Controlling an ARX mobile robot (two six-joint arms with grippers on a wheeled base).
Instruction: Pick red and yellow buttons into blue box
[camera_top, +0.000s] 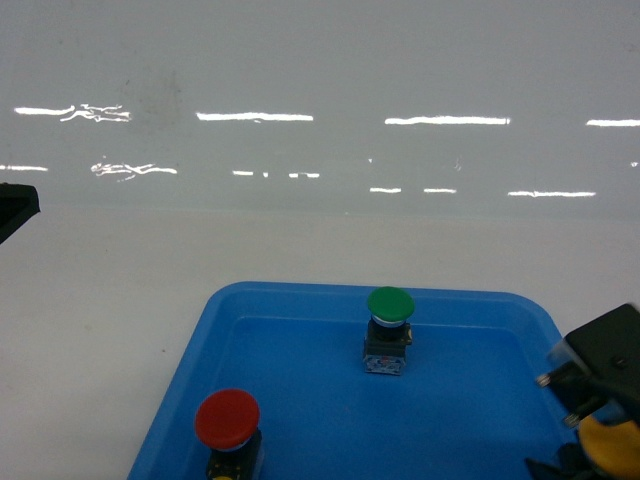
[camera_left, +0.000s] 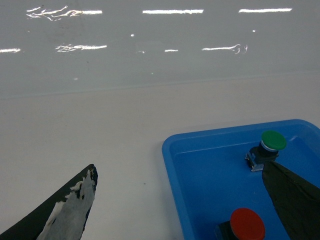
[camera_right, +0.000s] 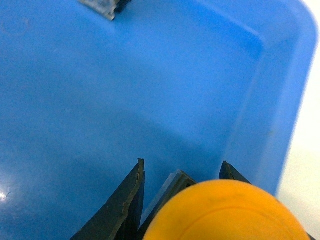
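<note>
Yellow button (camera_right: 225, 212) sits gripped between right jaws, cap facing the wrist camera; left jaws spread.

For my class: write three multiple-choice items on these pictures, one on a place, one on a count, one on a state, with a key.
1. Where does the green button stand?
A. in the shallow blue tray
B. on the white table
C. between gripper fingers

2. How many button caps show in the head view?
A. one
B. two
C. three

3. What is between the right gripper fingers?
A. nothing
B. the yellow button
C. the red button

Key: A, it sits on the tray floor; C, green, red and yellow show; B, the fingers flank the yellow cap.
</note>
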